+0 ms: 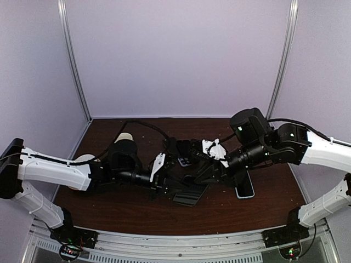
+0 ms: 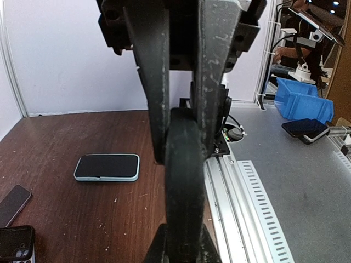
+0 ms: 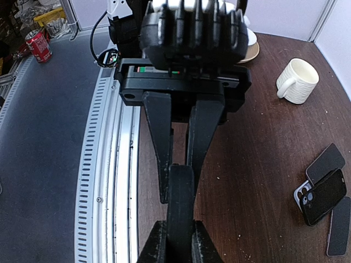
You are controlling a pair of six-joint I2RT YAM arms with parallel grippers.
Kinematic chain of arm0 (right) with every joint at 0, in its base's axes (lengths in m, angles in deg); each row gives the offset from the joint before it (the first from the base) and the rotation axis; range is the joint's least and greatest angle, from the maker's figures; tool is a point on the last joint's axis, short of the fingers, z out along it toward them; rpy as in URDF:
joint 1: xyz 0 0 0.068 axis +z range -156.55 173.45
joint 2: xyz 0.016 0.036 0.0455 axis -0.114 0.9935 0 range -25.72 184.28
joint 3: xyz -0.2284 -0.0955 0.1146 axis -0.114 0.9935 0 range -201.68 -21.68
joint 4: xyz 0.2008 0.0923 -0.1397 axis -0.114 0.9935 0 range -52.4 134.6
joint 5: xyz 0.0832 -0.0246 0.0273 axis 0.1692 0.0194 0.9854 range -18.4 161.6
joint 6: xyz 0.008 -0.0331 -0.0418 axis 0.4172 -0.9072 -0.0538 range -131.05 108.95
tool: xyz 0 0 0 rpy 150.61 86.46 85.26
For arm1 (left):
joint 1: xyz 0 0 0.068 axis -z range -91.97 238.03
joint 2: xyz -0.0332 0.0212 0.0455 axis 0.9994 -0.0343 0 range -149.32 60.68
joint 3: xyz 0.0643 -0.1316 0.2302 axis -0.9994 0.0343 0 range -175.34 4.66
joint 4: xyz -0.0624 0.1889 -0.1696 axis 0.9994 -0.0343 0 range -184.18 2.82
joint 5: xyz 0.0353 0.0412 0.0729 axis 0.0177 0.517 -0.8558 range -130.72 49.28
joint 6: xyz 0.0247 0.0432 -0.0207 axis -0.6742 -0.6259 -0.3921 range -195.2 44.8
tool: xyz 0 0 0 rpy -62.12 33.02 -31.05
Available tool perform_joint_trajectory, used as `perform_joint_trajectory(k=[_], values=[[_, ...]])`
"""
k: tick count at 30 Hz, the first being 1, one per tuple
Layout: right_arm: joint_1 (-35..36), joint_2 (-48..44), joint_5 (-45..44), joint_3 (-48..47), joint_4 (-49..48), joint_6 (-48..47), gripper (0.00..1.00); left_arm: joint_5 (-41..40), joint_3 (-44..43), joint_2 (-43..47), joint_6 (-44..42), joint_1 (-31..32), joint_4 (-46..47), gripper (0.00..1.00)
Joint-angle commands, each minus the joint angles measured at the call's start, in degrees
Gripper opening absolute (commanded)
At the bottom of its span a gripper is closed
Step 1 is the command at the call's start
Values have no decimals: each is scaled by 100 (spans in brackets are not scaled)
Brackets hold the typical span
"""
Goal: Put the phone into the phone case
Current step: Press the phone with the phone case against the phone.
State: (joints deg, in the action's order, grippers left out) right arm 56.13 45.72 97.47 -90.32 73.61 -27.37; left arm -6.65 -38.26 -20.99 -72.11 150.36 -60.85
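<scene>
A: At mid-table, where's the black phone case (image 1: 189,194)?
B: Held edge-on. The left gripper (image 2: 184,153) and right gripper (image 3: 180,185) both pinch it.
A: And the dark-screened, pale-green-rimmed phone (image 1: 245,185)?
B: Flat on the brown wooden table (image 1: 263,211), just beside the right gripper.

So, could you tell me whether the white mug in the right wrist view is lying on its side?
No, the white mug stands upright on the table, its open mouth facing up.

Phones (image 2: 107,167), mug (image 3: 296,80) on brown table (image 2: 66,131)
</scene>
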Motion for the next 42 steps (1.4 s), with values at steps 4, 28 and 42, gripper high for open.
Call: perform_joint_trajectory(k=[4, 28, 42], values=[[16, -6, -107, -16, -364, -157, 37, -236, -149, 134, -185, 60, 11, 0], [-59, 524, 122, -322, -357, -106, 35, -235, -50, 148, 207, 47, 369, 0], [-436, -1142, 405, 2348, -4171, 1955, 78, -275, 265, 137, 2345, -280, 3065, 0]])
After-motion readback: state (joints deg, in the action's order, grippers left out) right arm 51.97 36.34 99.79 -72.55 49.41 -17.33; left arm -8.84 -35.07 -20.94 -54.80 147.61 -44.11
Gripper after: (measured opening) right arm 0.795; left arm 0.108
